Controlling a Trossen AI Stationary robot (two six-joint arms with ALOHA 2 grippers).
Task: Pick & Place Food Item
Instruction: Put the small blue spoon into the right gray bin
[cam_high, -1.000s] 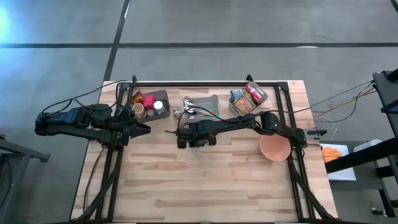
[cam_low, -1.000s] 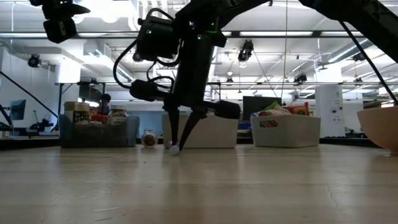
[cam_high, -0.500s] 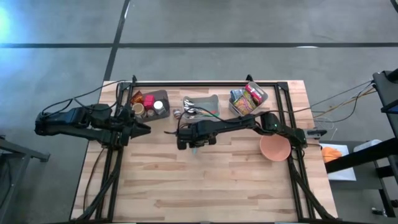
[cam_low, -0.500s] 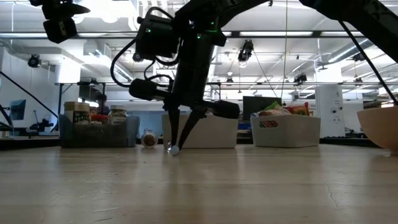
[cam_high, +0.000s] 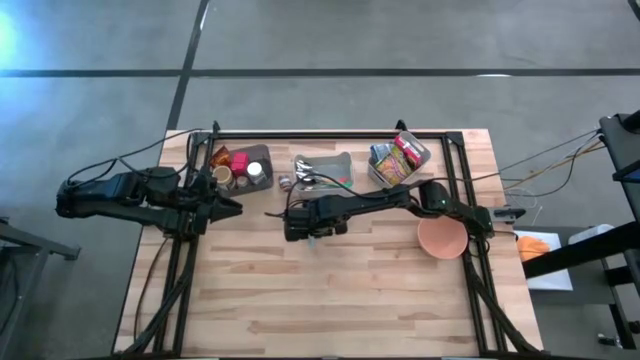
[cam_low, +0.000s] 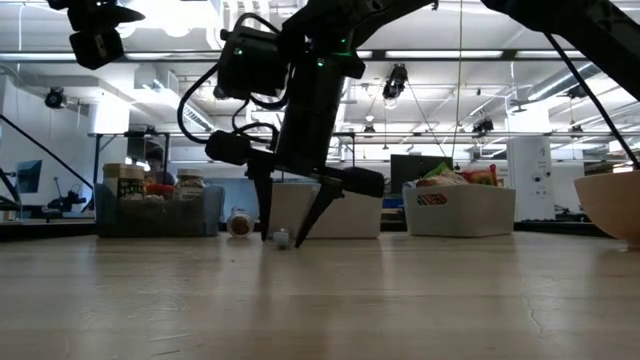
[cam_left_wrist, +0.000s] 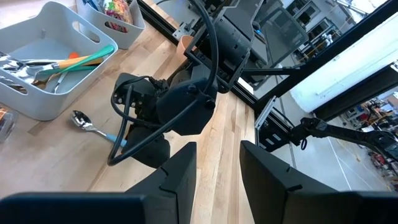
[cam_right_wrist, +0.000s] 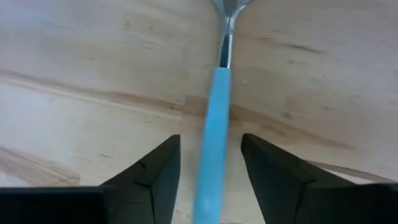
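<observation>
A spoon with a light-blue handle lies flat on the wooden table; the left wrist view shows its metal bowl sticking out from under my right arm. My right gripper points down over the handle, open, one finger on each side and clear of it. My left gripper waits open above the table's left edge. No food item is between any fingers; snack packets sit in the right-hand bin.
Three grey bins stand along the far edge: jars, cutlery, snack packets. A pink bowl sits at the right, by the right arm's base. A small jar lies beside the middle bin. The near half of the table is bare wood.
My right gripper has opened in place over the spoon's blue handle, which now lies on the table between the spread fingers.
</observation>
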